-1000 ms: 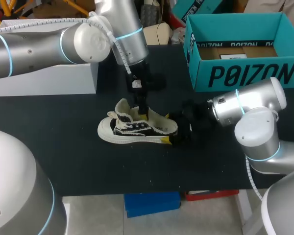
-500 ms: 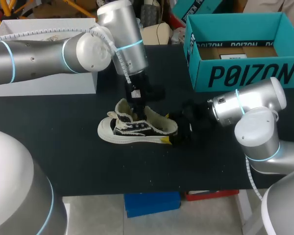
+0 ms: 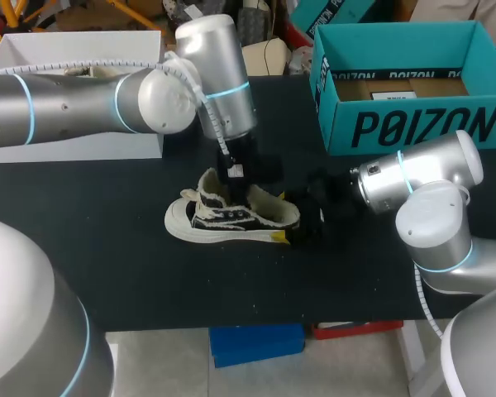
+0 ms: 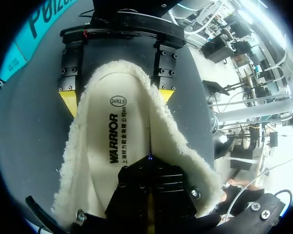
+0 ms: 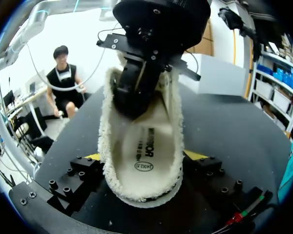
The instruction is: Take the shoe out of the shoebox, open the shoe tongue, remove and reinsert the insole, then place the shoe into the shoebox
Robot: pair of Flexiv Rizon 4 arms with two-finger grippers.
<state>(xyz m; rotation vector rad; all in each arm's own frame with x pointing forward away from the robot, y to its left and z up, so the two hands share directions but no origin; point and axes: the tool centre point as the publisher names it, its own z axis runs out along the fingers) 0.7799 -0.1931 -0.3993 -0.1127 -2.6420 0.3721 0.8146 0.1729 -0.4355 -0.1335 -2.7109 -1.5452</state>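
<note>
**Mid-surface, insole seating looks nearly done**

Left end effector [image 4: 150, 163], tips pressed together, has dropped deeper into the shoe [image 3: 231, 217], onto the insole [image 4: 122, 141]. Right end effector [image 5: 144, 157] pinches the heel [image 5: 141, 192]. Shoe lies near-left of the shoebox [image 3: 413, 124]; boxing remains.

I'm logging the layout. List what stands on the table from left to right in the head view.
white box → fleece-lined sneaker → right gripper, at the sneaker's heel → teal shoebox
</note>
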